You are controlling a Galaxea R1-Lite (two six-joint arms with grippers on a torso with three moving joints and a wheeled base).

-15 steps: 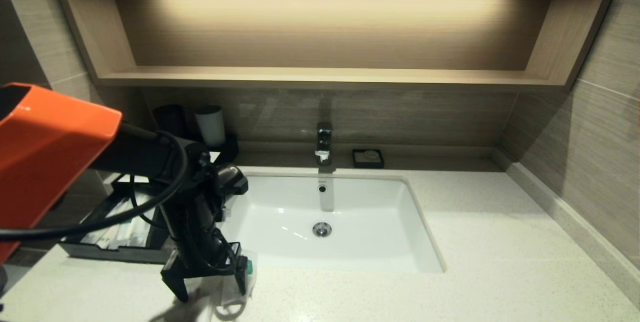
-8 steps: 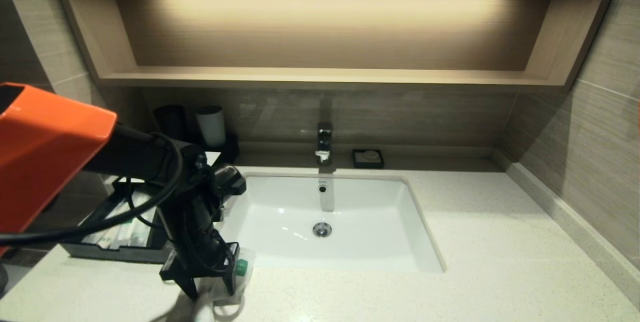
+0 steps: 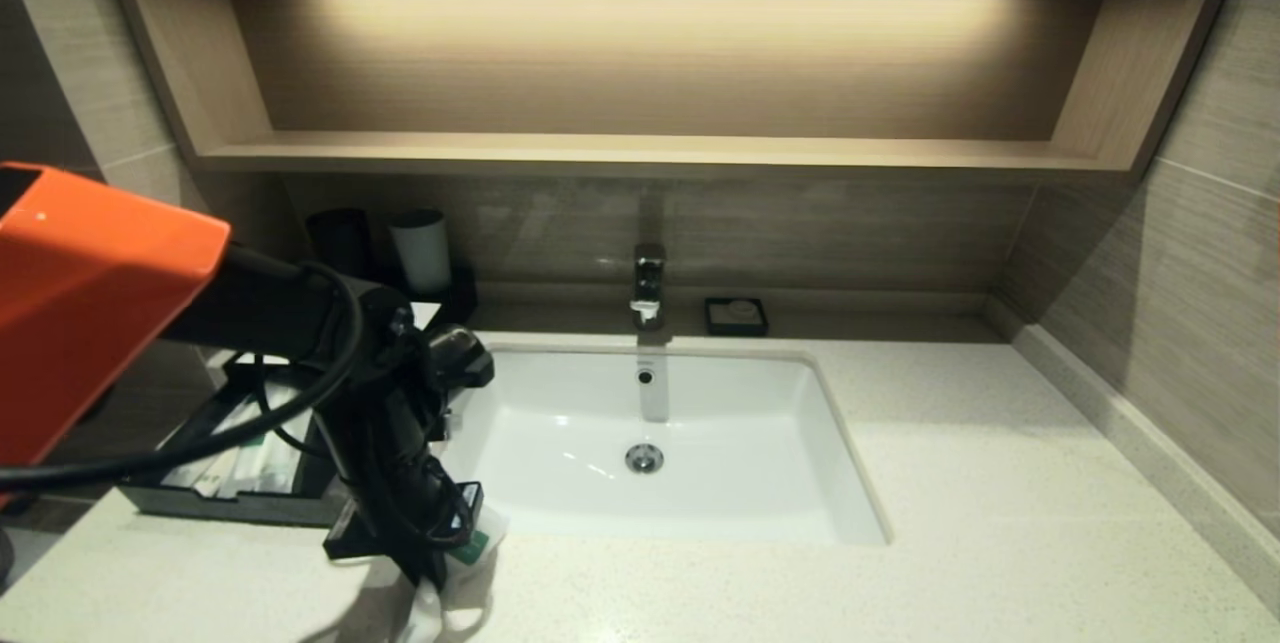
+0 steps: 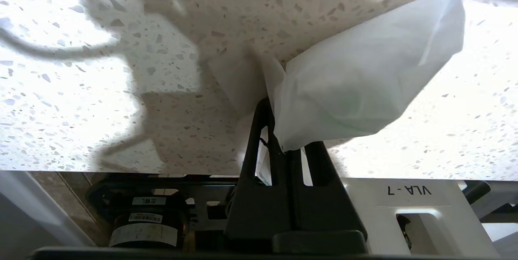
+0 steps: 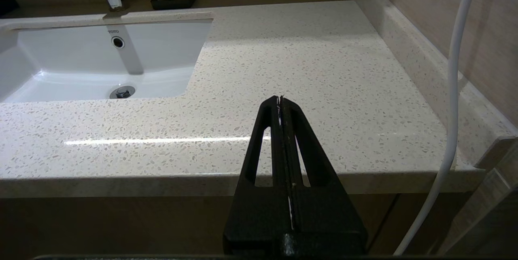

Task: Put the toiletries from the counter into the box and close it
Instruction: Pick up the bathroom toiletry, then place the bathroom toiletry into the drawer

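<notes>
My left gripper point(image 3: 432, 578) is shut on a whitish plastic-wrapped packet point(image 3: 462, 563) with a green label, near the front of the cream speckled counter point(image 3: 1000, 523), in front of the sink's left end. In the left wrist view the packet point(image 4: 364, 86) bulges out from between the closed fingers point(image 4: 259, 130) just above the counter. The black box point(image 3: 215, 503) stands behind and left of the gripper, its drawer pulled open with several packets point(image 3: 245, 463) lying inside. My right gripper point(image 5: 280, 99) is shut and empty, held off the counter's front edge on the right, out of the head view.
A white sink point(image 3: 660, 443) with a tap point(image 3: 648, 285) sits mid-counter. A black cup point(image 3: 340, 238) and a white cup point(image 3: 420, 248) stand at the back left. A small black soap dish point(image 3: 736, 315) is behind the sink. A wooden shelf point(image 3: 640, 153) runs above.
My left gripper's fingers have closed together on the packet and the packet has crumpled. The right arm has not moved.
</notes>
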